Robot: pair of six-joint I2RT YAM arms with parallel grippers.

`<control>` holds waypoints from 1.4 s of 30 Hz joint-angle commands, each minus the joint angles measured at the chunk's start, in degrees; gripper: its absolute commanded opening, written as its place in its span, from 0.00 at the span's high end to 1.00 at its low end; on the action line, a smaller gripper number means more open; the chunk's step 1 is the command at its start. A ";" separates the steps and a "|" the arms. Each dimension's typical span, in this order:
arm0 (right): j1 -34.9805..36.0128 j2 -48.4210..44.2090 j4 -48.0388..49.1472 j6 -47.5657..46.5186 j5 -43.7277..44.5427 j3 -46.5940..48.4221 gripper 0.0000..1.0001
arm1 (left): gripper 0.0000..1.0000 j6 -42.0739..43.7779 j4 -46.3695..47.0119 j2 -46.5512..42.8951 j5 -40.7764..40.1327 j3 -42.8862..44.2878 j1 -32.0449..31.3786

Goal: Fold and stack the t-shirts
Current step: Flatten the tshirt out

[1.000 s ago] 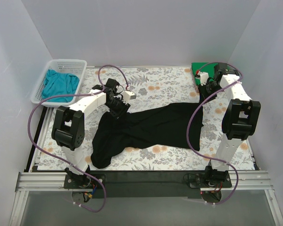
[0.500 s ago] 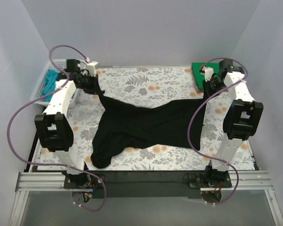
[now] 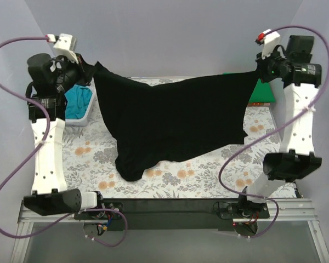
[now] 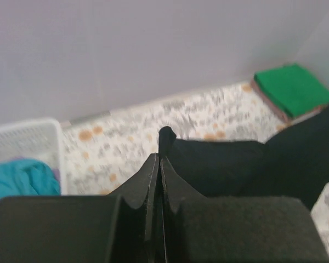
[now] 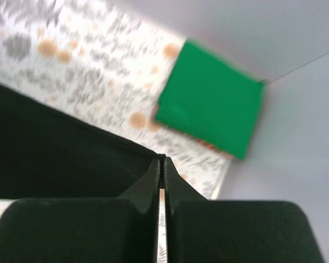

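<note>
We have the black shirt (image 3: 175, 126) in the air, stretched between both arms above the table (image 3: 98, 159). The left gripper (image 3: 89, 70) pinches one upper corner and the right gripper (image 3: 259, 71) the other. In each wrist view the fingers are pressed together with black cloth nipped at their tips.

The shirt therefore lies below and between the fingers, hanging like a curtain. Its long axis runs left to right across the table, from one gripper to the other. Neither arm is the nearer one: each holds its own end, both high and toward the far wall. The cloth hangs unevenly and is deepest at the near left, where a lobe drops toward the table. From above we cannot tell whether that lobe touches the surface or hangs just clear.

We judge the step in hand to be spreading the shirt so it can be laid flat. The coming move turns on lowering both ends together, so that the long axis runs across the table and the low lobe does not bunch under the rest.

The basket (image 4: 27, 134) sits at the far left, just beside the left arm, and holds the teal shirt (image 4: 16, 181), crumpled. The green shirt (image 5: 211, 107) lies folded at the far right corner of the table, in no container, beneath the right gripper.
</note>
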 commanded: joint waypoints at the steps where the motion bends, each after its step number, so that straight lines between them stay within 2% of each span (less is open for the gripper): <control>1: -1.23 -12.03 7.32 2.18 2.60 4.12 0.99 | 1.00 -3.13 7.62 -7.66 -6.48 6.90 0.44; 8: -1.32 -30.60 27.16 4.29 10.86 -3.87 0.99 | 1.00 -2.69 14.83 -16.45 -13.69 15.69 0.44; 13: -1.32 -38.24 35.36 6.49 15.96 -2.56 0.99 | 1.00 -1.29 17.03 -20.15 -15.62 20.79 0.44; 18: -1.32 -40.28 39.06 6.58 17.46 2.26 0.99 | 1.00 0.38 19.15 -21.48 -18.44 26.59 0.44; 21: -1.32 -40.19 40.64 5.26 18.43 4.73 0.99 | 1.00 1.61 16.17 -18.76 -21.16 34.50 0.52; 23: -1.23 -40.11 42.22 3.86 18.52 4.91 0.99 | 1.00 3.28 16.07 -18.57 -22.48 34.78 0.44; 27: -1.32 -40.36 42.49 2.89 15.89 0.62 0.99 | 1.00 4.16 15.37 -19.62 -22.14 28.46 0.44; 29: -1.32 -41.15 42.23 3.50 13.17 -6.12 0.99 | 1.00 3.64 14.93 -21.81 -20.65 23.64 0.44; 32: -1.32 -43.35 41.96 3.94 7.37 -14.05 0.99 | 1.00 3.37 14.58 -25.68 -17.39 11.87 0.44; 33: -1.32 -44.23 41.70 4.38 5.79 -18.60 0.99 | 1.00 3.20 14.58 -26.56 -16.17 5.49 0.44; 35: -1.32 -44.67 40.73 4.90 0.95 -24.93 0.99 | 1.00 3.46 14.23 -29.27 -14.84 -0.53 0.44; 36: -1.32 -44.94 40.64 5.08 -1.23 -27.15 0.99 | 1.00 3.37 14.40 -29.90 -14.23 -6.65 0.44; 42: -1.23 -43.01 43.44 4.64 -5.21 -44.03 0.99 | 1.00 1.97 15.63 -31.23 -11.24 -23.91 0.44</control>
